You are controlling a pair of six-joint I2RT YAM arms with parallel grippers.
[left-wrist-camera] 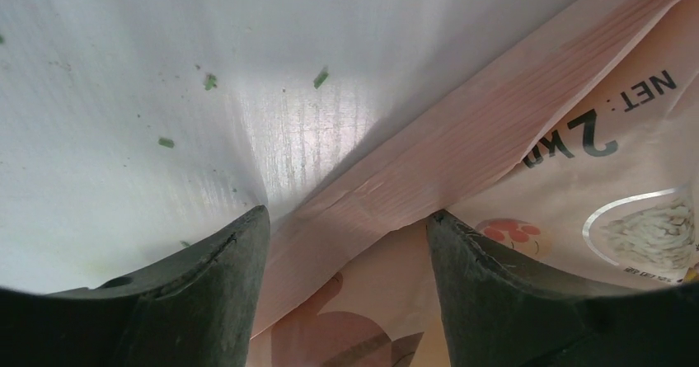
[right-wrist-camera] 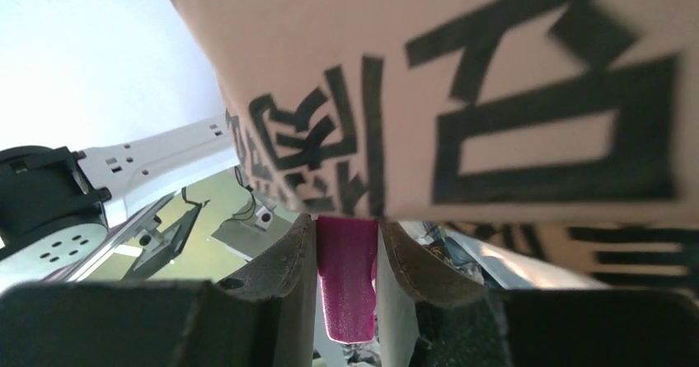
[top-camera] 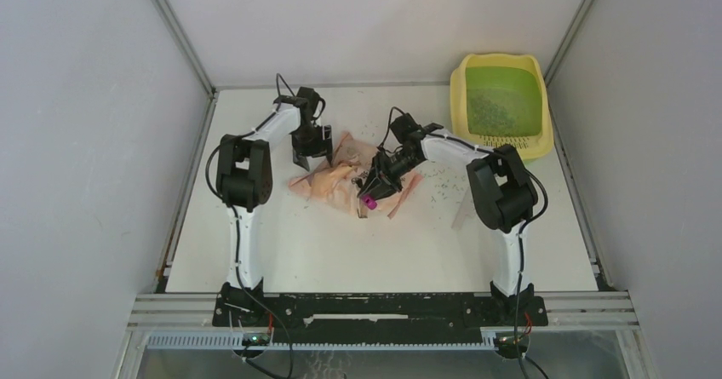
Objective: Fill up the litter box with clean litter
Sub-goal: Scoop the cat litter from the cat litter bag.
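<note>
The litter box [top-camera: 503, 59], with a yellow rim and a green basin, stands at the back right and holds some dark litter [top-camera: 487, 111]. Loose litter granules lie on the table [top-camera: 438, 183] and show in the left wrist view [left-wrist-camera: 321, 77]. A peach-pink printed bag [top-camera: 336, 181] lies crumpled mid-table. My left gripper [top-camera: 312, 152] is open, and its fingers straddle the bag's sealed edge [left-wrist-camera: 429, 165]. My right gripper [top-camera: 375, 183] is shut on a small magenta tool.
White walls close in the table on the left, back and right. The litter box sits against the back right corner. A scrap of peach-pink bag material [top-camera: 462, 215] lies near the right arm's elbow. The arm bases stand on the near rail.
</note>
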